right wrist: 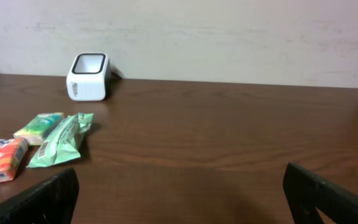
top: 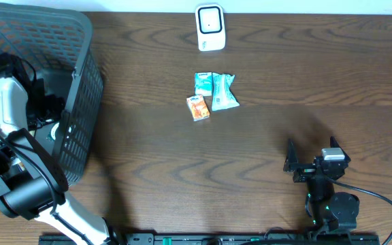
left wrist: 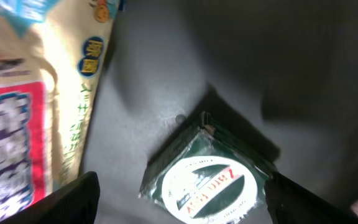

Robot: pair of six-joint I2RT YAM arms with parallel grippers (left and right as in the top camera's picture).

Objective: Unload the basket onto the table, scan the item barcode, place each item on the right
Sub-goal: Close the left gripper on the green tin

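Down inside the black basket (top: 87, 75), my left gripper (left wrist: 182, 186) stands open over a dark green packet (left wrist: 207, 180) with a white oval label. The packet lies flat on the basket floor between the fingers; the right finger (left wrist: 303, 202) is close to its edge and the left finger (left wrist: 73, 199) stands apart. The white barcode scanner (top: 209, 27) stands at the table's far edge, also visible in the right wrist view as the scanner (right wrist: 88, 76). My right gripper (right wrist: 180, 186) is open and holds nothing, well above bare table at the near right (top: 310, 155).
A large beige bag with a red label (left wrist: 23, 106) fills the basket's left side beside the packet. A teal packet (top: 203, 83), a mint-green packet (top: 224, 92) and a small orange box (top: 198, 107) lie together mid-table, below the scanner.
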